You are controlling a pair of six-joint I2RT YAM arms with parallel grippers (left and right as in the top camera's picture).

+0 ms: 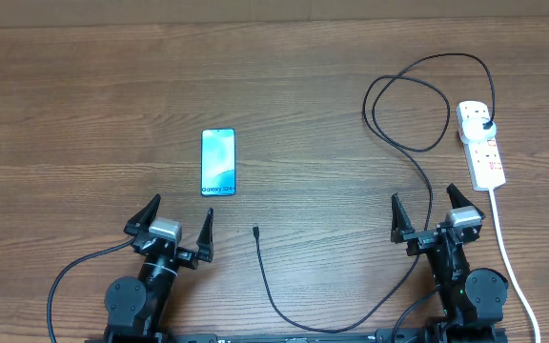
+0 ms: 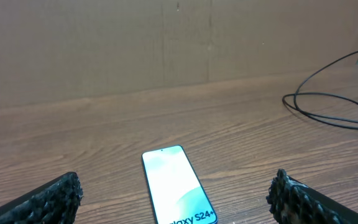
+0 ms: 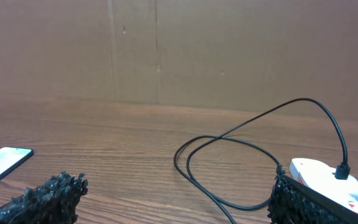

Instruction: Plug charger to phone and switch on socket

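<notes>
Grippers, two in number, rest at the near edge of the table [image 1: 65, 95]. Left gripper [image 1: 184, 204]: its two fingers stand wide apart, holding nothing. Right gripper [image 1: 423, 193]: its two fingers are likewise spread wide and empty. Four fingers in all, none touching any object.

Phone [image 1: 218, 162], one: lies flat with its lit screen up, just beyond the left gripper and slightly to its right. In the left wrist view it appears ahead, between the two fingers [image 2: 55, 199], with its lettered edge nearest the camera.

Charger [image 1: 257, 240], one: a single thin black cable. Its small plug tip [image 1: 256, 231] lies on the bare wood between the two grippers, near the phone's closer right corner but apart from it and not inserted. From the tip the cable runs toward the robot's base, turns right, passes up beside the right gripper, forms loose loops on the table, and ends at one black plug [image 1: 485, 125].

Socket [image 1: 481, 143], one: a white strip at the far right, beyond the right gripper, lying lengthwise away from the robot. The black plug sits in the outlet at its far end. Red marks show on the strip; they are too small to count, and the switch positions cannot be told. One thick white cord [image 1: 499, 229] leaves its near end and passes to the right of the right arm.
</notes>
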